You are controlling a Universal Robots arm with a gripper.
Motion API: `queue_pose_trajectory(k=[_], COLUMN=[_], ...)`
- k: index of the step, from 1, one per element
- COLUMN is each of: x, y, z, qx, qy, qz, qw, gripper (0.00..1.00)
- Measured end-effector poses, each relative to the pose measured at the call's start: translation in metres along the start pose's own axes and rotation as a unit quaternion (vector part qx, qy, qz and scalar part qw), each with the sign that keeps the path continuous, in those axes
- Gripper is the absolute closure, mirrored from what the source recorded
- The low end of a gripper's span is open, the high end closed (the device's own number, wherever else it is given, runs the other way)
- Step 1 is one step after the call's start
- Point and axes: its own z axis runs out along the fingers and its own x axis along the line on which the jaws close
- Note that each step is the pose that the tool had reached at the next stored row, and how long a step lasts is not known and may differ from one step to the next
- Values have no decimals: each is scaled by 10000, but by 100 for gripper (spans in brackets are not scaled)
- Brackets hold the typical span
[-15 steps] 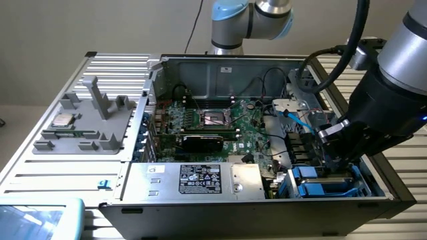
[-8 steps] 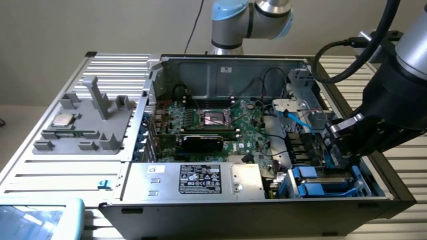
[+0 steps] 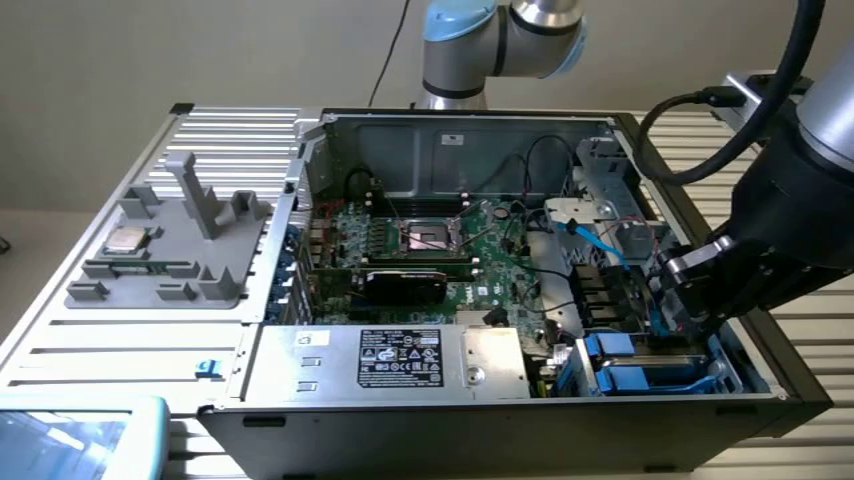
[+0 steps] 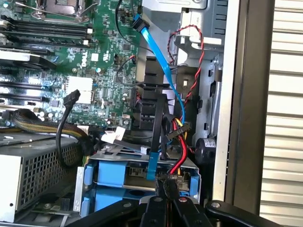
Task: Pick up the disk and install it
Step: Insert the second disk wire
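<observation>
The disk, a flat drive edged with a blue plastic bracket (image 3: 627, 352) (image 4: 127, 174), sits low in the drive cage at the lower right of the exterior view, inside the open black computer case (image 3: 790, 385). Only its blue bracket and a strip of grey metal above it are visible; its label face is hidden.

The black claw (image 3: 678, 300) (image 4: 166, 211) hangs just above the cage, over the disk's end. Its two fingers are pressed together, and nothing can be made out between them. In the wrist view their tips lie just beside a black plug with red and yellow leads (image 4: 171, 182) at the disk's edge; whether they touch it I cannot tell.

A flat bright-blue ribbon cable (image 4: 158, 61) runs down to the cage, with a twisted red-and-black wire pair (image 4: 199, 52) beside it.

The green motherboard (image 3: 461, 255) fills the middle of the case. A silver metal box with a black-and-white sticker (image 3: 400, 362) lies at lower centre, just beside the cage.

At the left of the exterior view, well apart, a grey plastic fixture (image 3: 174, 270) holds a small square silver chip (image 3: 128, 239).
</observation>
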Motion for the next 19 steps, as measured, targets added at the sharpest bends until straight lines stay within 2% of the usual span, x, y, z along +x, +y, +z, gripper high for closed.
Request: queue_pose_trajectory(k=[13, 15, 16, 17, 19], x=[-23, -24, -23, -23, -24], y=[-8, -3, -5, -5, -2], z=[216, 188, 161, 121, 18], qx=[10, 8, -13, -15, -2], qy=[5, 13, 12, 12, 13], qz=[-96, -96, -96, -95, -96], qw=[10000, 10000, 10000, 10000, 10000], gripper=[89, 89, 89, 89, 89])
